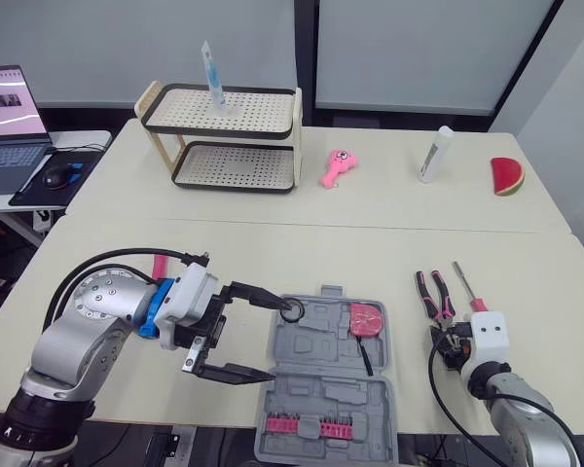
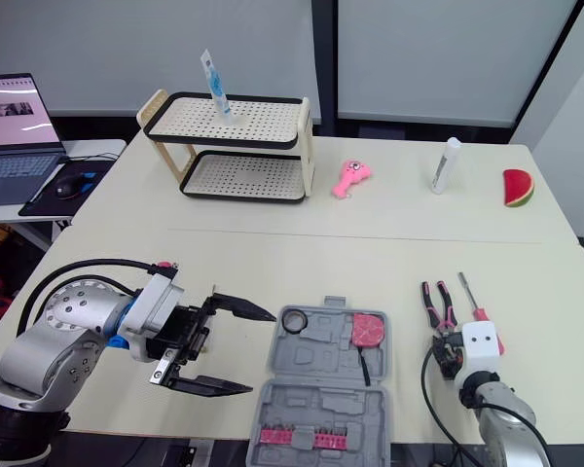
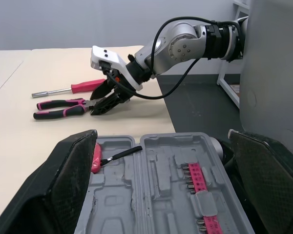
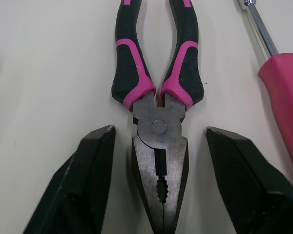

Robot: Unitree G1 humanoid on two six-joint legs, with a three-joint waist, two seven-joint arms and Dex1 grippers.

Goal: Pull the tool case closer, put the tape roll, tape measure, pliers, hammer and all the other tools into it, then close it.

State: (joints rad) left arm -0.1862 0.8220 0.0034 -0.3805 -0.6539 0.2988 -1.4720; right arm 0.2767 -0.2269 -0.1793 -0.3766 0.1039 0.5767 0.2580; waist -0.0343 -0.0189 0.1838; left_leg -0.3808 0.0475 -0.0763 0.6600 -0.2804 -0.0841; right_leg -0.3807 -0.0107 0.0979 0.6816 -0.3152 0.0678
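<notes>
Pink-gripped pliers (image 4: 160,146) sit centred in the released right claw (image 4: 159,130), which should close squarely at the pivot; left claw (image 2: 262,352) also released.

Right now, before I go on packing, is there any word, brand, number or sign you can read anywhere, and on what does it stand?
No text can be read as it stands.
On the laptop screen: pink and white content, too blurred to read.
On the upright packet standing on the rack: blue print, too small to read.
No marking shows on the pliers, the tool case or the white bottle.
</notes>
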